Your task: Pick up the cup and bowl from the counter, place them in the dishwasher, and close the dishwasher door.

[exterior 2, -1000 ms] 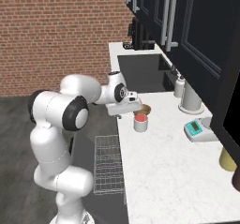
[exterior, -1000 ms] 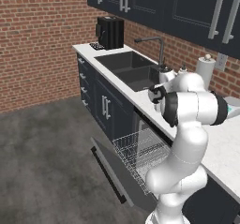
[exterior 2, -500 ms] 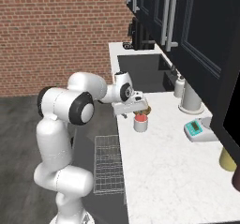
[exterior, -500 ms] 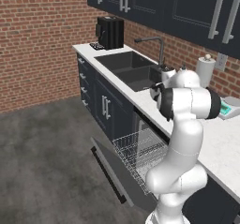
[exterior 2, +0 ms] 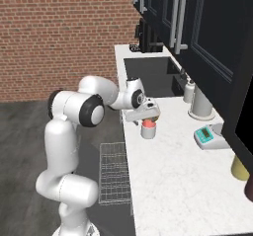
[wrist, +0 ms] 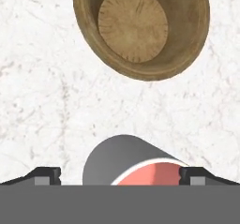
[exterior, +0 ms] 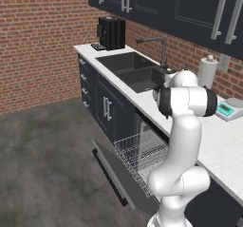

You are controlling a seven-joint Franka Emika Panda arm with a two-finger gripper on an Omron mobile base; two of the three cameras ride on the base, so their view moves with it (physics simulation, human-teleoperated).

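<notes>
The cup point(wrist: 133, 164), white with a red-pink inside, stands on the white counter point(wrist: 42, 101) directly under my hand. My gripper point(wrist: 120, 175) is open, one fingertip on each side of the cup's rim. Just beyond it sits the brown wooden bowl point(wrist: 140, 28), upright. From the right base view my gripper point(exterior 2: 146, 118) hovers right over the cup point(exterior 2: 148, 130) near the counter point(exterior 2: 168, 180) edge, and the bowl is mostly hidden behind the hand. The dishwasher door point(exterior: 111, 174) lies dropped open below the counter, with the wire rack point(exterior: 137, 157) pulled out over it.
A sink point(exterior 2: 153, 77) with a faucet lies past the cup. A paper towel roll point(exterior 2: 200, 101), a small scale point(exterior 2: 210, 136) and a yellow jar point(exterior 2: 240, 168) stand along the wall. A black coffee machine point(exterior: 111, 33) sits at the counter's far end.
The hand has swung over the counter and come down above the cup. Its jaws have stayed open.
</notes>
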